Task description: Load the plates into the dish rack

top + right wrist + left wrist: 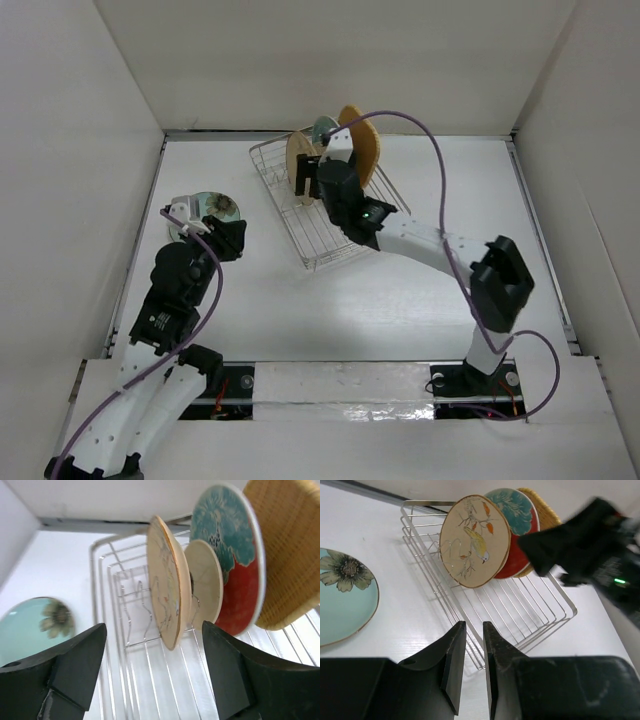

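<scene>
Plates seen from above: where are they?

Three show on edge at the far end of the dish rack (335, 235): the beige floral plate (299, 165), the red plate (325, 128) with its teal pattern, and the orange plate (362, 142). The pale teal flowered plate (205, 208) lies flat on the table (420, 320), left of the rack and just beyond the left arm (185, 275).

And from the left wrist?

The left jaws are nearly together, with only a narrow slit between them, and they hold nothing. The flowered plate is off to their left, apart from them. The rack is ahead, with the right arm (580, 545) over it.

The right wrist?

The right jaws stand wide apart and empty. The beige floral plate is edge-on between them and beyond their tips. A small cream plate (205, 587) stands behind it, in front of the red one. I see no black plate anywhere.

How will the flowered one handle?

Probably stiff, glazed and slick, and it would chip if knocked. Lying flat, it offers only its rim. I would open wider and pinch the near edge, one finger under the lip, then stand it gently between free prongs.
</scene>
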Tool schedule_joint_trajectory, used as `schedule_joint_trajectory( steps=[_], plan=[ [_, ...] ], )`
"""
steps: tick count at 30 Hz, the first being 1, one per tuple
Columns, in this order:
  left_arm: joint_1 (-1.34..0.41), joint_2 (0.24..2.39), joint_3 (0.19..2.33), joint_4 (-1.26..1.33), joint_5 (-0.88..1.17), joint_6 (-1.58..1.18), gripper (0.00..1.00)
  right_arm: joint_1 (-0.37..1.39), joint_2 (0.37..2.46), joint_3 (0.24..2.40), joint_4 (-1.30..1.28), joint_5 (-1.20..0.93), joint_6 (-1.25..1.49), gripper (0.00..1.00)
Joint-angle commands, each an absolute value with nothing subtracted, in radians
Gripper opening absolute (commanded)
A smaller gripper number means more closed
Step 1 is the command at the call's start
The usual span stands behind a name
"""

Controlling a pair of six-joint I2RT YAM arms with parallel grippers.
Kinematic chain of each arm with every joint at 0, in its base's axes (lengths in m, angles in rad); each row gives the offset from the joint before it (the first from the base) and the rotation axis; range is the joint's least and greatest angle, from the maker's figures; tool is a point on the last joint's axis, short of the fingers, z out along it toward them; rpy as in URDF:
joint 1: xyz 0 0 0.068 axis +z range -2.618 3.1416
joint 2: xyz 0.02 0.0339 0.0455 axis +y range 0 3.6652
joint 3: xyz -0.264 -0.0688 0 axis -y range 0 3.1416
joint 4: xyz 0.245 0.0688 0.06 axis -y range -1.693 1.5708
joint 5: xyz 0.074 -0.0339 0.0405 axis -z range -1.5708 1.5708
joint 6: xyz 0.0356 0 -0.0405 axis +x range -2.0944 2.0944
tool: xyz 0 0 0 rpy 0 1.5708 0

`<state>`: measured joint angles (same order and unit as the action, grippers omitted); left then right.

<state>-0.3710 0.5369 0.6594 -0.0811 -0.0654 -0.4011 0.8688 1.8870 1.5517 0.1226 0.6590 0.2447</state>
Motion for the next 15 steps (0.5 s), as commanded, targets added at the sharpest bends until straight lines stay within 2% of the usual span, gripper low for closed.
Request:
schedule_joint_trajectory(
  steps=[1, 3, 4, 5, 6, 7, 8, 11, 12, 14, 15],
  plan=[
    [-0.365, 0.56, 0.704, -0.052, -0.143, -0.492, 0.18, 0.87, 1.705, 1.435, 0.202, 0.509, 0.282, 0.83],
    [-0.365, 0.594, 0.703, -0.04, -0.167, -0.553, 0.19, 0.88, 1.61, 1.34, 0.212, 0.462, 0.294, 0.83],
    [-0.365, 0.61, 0.703, -0.035, -0.178, -0.581, 0.21, 0.881, 1.577, 1.307, 0.215, 0.456, 0.298, 0.79],
    [-0.365, 0.647, 0.703, -0.032, -0.193, -0.61, 0.27, 0.891, 1.545, 1.274, 0.216, 0.45, 0.301, 0.69],
    [-0.365, 0.67, 0.703, -0.029, -0.236, -0.639, 0.31, 0.903, 1.476, 1.237, 0.218, 0.419, 0.314, 0.53],
    [-0.365, 0.696, 0.709, -0.031, -0.254, -0.693, 0.34, 0.904, 1.439, 1.156, 0.221, 0.402, 0.322, 0.13],
    [-0.365, 0.751, 0.713, -0.029, -0.27, -0.712, 0.4, 0.917, 1.402, 1.114, 0.241, 0.387, 0.327, 0.0],
    [-0.319, 0.846, 0.704, 0.032, -0.261, -0.767, 0.43, 0.927, 1.263, 0.991, 0.238, 0.322, 0.327, 0.0],
    [-0.251, 0.87, 0.697, 0.076, -0.165, -0.791, 0.43, 0.927, 1.232, 0.977, 0.221, 0.331, 0.33, 0.0],
    [-0.166, 0.94, 0.666, 0.139, -0.036, -0.857, 0.43, 0.927, 1.145, 0.942, 0.175, 0.331, 0.33, 0.05],
    [-0.123, 0.96, 0.657, 0.153, -0.019, -0.865, 0.43, 0.927, 1.114, 0.927, 0.163, 0.324, 0.328, 0.11]
  ],
)
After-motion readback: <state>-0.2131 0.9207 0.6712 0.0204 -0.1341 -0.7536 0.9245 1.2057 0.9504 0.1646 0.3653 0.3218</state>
